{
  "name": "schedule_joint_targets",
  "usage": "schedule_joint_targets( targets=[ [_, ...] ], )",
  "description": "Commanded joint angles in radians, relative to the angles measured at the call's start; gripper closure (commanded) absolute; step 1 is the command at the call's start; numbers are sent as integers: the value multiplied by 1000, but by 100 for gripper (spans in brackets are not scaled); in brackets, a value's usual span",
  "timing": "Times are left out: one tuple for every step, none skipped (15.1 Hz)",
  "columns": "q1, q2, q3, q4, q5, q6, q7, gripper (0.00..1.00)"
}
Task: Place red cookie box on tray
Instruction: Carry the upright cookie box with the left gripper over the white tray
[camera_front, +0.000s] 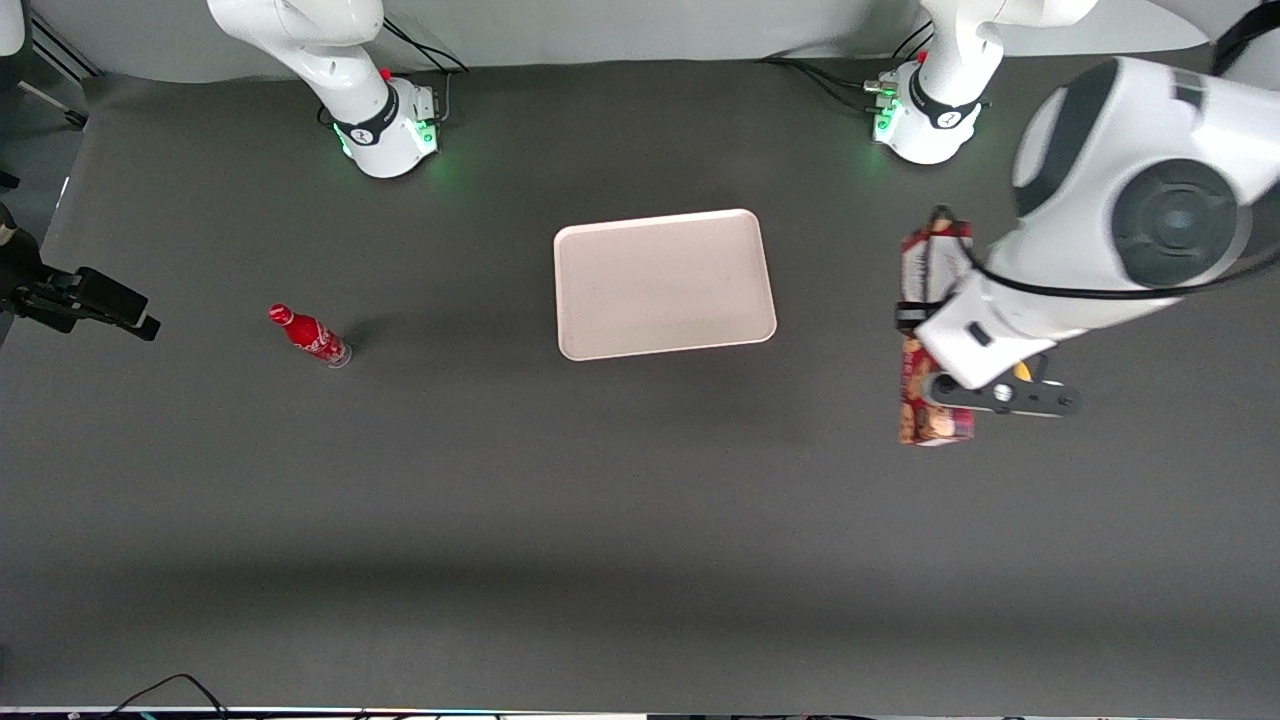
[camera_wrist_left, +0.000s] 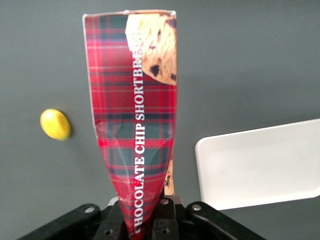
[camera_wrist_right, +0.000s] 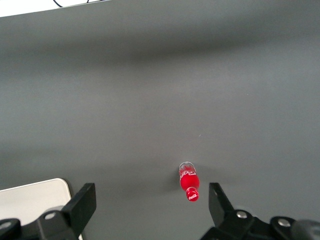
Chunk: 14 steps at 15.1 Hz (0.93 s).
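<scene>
Closest to my wrist camera, the red cookie box (camera_wrist_left: 137, 130) runs straight out from my tool (camera_wrist_left: 145, 222), its tartan side with the words CHOCOLATE CHIP SHORTBREAD facing the lens; my fingers are clamped tight around its middle. Seen from the front camera, the box (camera_front: 935, 345) is held at the working arm's end of the counter (camera_front: 600, 520), partly covered by my wrist, with the long axis running roughly twelve to six o'clock.

From the box, the tray (camera_front: 665, 283) lies at about nine o'clock in the front view, well apart from it, flat on the counter. Nothing stands on the counter between box and tray. A small yellow object (camera_wrist_left: 55, 124) rests on the counter just beside the box; in the front view only a sliver of it shows under my wrist.

Well past the tray, toward the parked arm's end, a small red soda bottle (camera_front: 310, 336) stands on the counter.
</scene>
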Motion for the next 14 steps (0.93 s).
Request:
schedule_joint_targets(
  targets=[
    [6,-70,-108,-138,15,87,-240,100],
    [-1,-103,-134,-213,18,151,-292,100],
    [-8,-133,-150,-288,20,214,-338,100],
    [-11,-156,-170,-354,21,271,-373,100],
    [-12,-173,-191,-405,21,314,-413,100],
    [-17,-181,-222,-449,32,352,-477,100],
    [-27,-183,-257,-483,66,386,-552,100],
    [-31,-181,-294,-522,90,423,-620,100],
    [-32,-181,-328,-560,101,465,-658,100],
    [-35,-183,-342,-603,109,505,-671,100],
    [-49,-184,-352,-644,123,551,-679,100],
    [-63,-186,-355,-687,139,596,-683,100],
    [-73,-184,-357,-730,159,645,-685,100],
    [-80,-184,-357,-773,184,694,-691,100]
  ],
)
